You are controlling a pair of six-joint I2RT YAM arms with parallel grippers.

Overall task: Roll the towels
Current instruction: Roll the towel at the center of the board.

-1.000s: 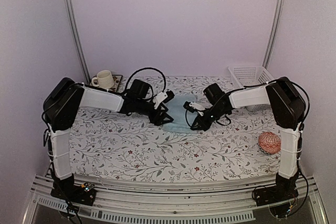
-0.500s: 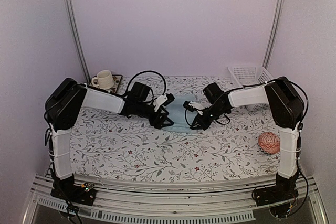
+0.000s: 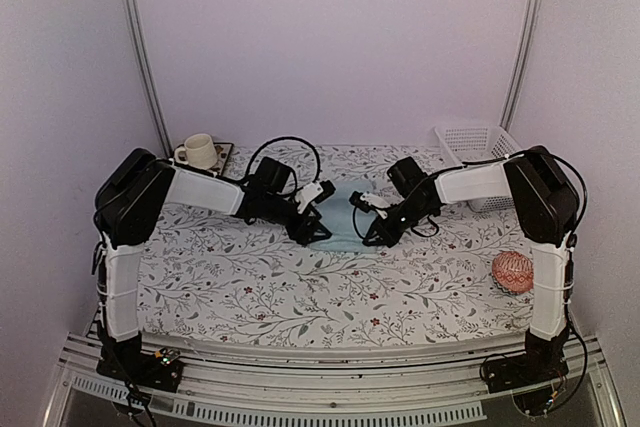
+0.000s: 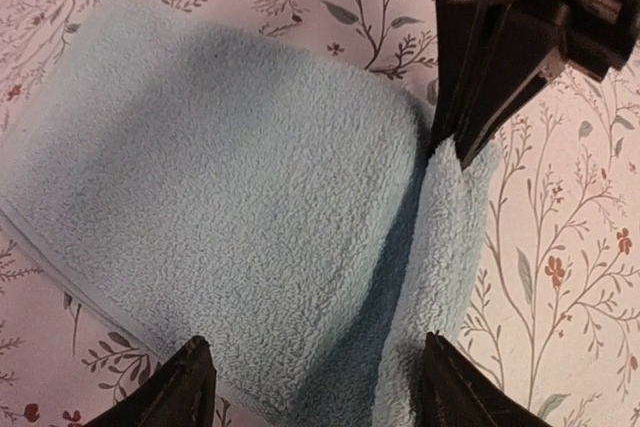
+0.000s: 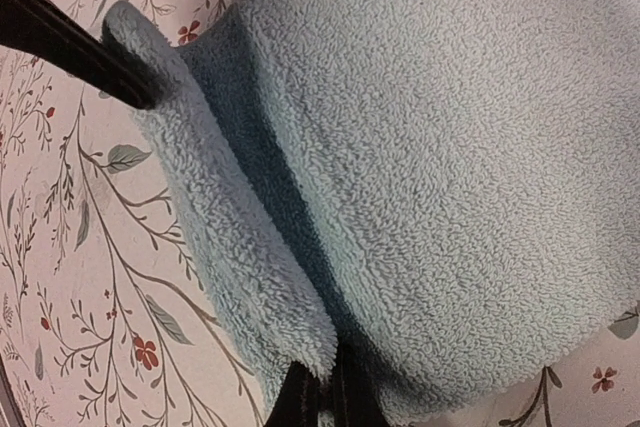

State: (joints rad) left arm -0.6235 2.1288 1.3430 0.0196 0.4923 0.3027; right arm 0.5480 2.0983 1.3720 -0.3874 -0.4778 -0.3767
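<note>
One pale blue towel [image 3: 343,209] lies folded on the flowered tablecloth between the two arms. In the left wrist view the towel [image 4: 230,207] has a narrow flap turned up along its right side. My left gripper [image 4: 315,392] is open, its fingers [image 4: 185,392] standing to either side of the towel's near end. My right gripper [image 5: 322,402] is shut on the flap's edge of the towel [image 5: 430,147]. From above, the left gripper [image 3: 318,219] and right gripper [image 3: 368,232] face each other across the towel.
A cream cup [image 3: 197,151] stands on a small tray at the back left. A white basket [image 3: 480,143] sits at the back right. An orange-pink patterned ball [image 3: 513,272] rests near the right arm's base.
My left arm has slid a little to the right, closer in over the towel. The right arm and its grip have stayed as they were.
</note>
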